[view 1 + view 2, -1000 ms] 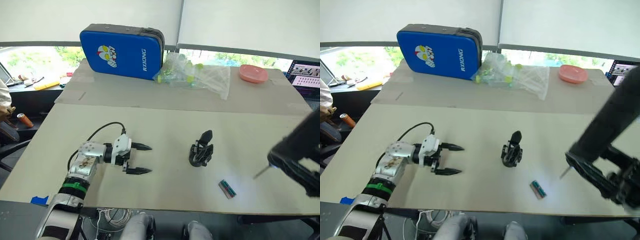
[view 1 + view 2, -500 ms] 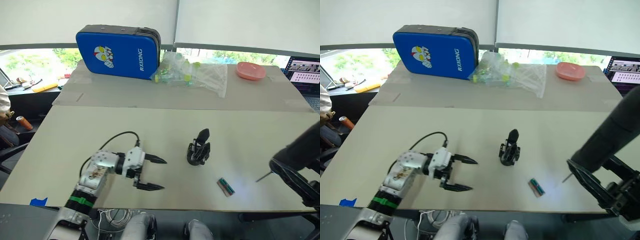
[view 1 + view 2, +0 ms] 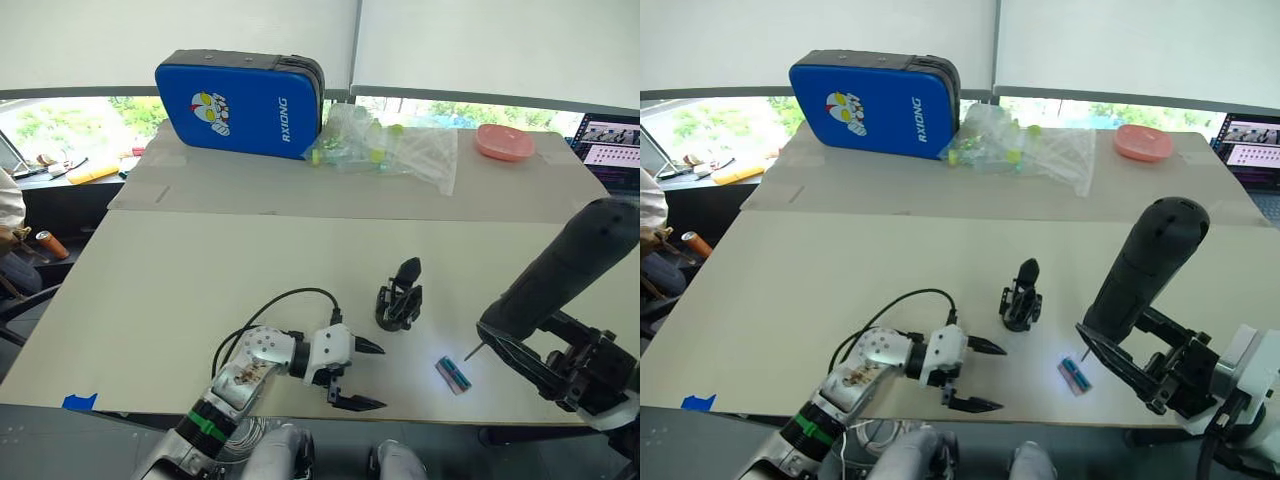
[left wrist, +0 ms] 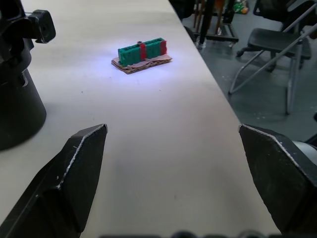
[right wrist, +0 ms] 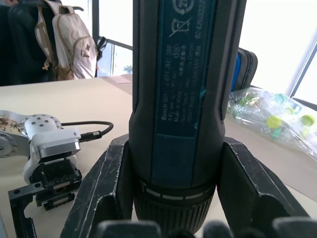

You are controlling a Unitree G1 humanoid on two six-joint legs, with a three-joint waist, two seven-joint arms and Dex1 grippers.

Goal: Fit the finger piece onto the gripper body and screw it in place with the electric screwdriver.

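- Fingers of the left gripper [image 3: 368, 375] stand wide apart with nothing between them, low over the near edge of the table [image 3: 180, 280], pointing toward the robot's right.
- Just beyond the upper fingertip stands the gripper body [image 3: 399, 298], upright on its round base, with 1 black pointed finger rising from the top; in the left wrist view its dark base [image 4: 17, 106] sits close beside one finger, apart from it.
- Right gripper [image 3: 1145, 375] is clenched around the electric screwdriver [image 3: 1140, 272], whose thick black barrel tilts up and away; the right wrist view shows both fingers pressed against the barrel [image 5: 181, 89] on either side.
- Thin metal bit [image 3: 472, 351] points down at the table, to the right of the gripper body and well apart from it.
- Small green and red block [image 3: 453, 374] lies flat on the table just beside the bit tip, in a patch of bluish light; the left wrist view shows it resting on a scrap of brown card [image 4: 142, 51].
- Far end of the table holds a blue case [image 3: 240, 102], a clear bag of bottles [image 3: 385, 148] and a pink dish [image 3: 504, 143].
- I cannot tell where the loose finger piece is.
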